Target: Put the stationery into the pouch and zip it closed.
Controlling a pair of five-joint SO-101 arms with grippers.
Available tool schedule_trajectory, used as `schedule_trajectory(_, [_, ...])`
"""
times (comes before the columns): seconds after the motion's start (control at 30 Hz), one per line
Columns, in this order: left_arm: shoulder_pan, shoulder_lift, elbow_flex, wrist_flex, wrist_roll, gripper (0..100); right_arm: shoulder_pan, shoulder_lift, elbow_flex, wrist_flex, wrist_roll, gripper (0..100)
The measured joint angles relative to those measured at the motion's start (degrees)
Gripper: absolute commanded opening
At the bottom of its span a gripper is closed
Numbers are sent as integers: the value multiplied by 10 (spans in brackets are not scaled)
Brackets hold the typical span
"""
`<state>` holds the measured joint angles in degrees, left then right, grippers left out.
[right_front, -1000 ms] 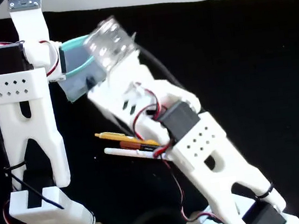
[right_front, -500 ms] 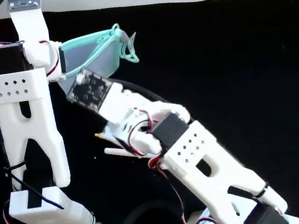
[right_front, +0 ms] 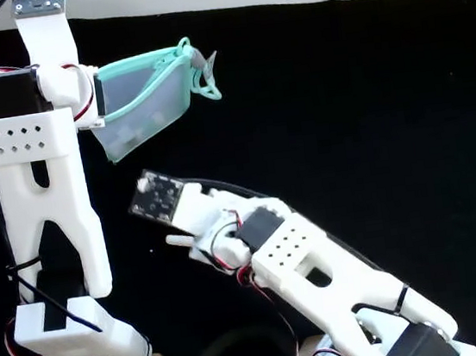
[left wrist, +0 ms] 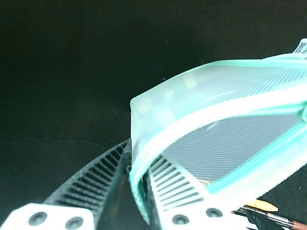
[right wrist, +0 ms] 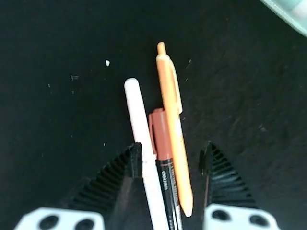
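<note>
Partly hidden pens: in the high view the right arm (right_front: 318, 264) covers the orange pen (right wrist: 171, 120) and the brown pen (right wrist: 162, 139); just one end of the white pen (right_front: 176, 238) sticks out beside its wrist.
Pens, right wrist view: all three lie side by side and touching on the black bench (right_front: 369, 110), between the released fingers of the right gripper (right wrist: 170, 153); the white and brown ones are cut off at the frame edge.
Pouch: the mint, half-transparent pouch (right_front: 146, 98) is held in the air by the left gripper (left wrist: 139, 191), fingers clenched on one end; its mouth is open, its far end is cut off in the left wrist view, and the contents are hard to make out.
Change: one second ago the right arm was raised at the pouch and the pens lay uncovered; it has come down over them. The pouch has stayed in place.
</note>
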<state>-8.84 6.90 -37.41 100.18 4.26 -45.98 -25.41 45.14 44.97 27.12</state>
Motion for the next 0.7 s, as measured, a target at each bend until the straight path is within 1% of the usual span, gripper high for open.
schedule_trajectory(0.4, [0,0,0,0,0,6,-44,141,11,-147,0,201])
schedule_trajectory(0.53, [0,0,0,0,0,6,-45,179,4,-161,0,201])
schedule_trajectory(0.7, [0,0,0,0,0,6,-45,249,-56,-164,0,201])
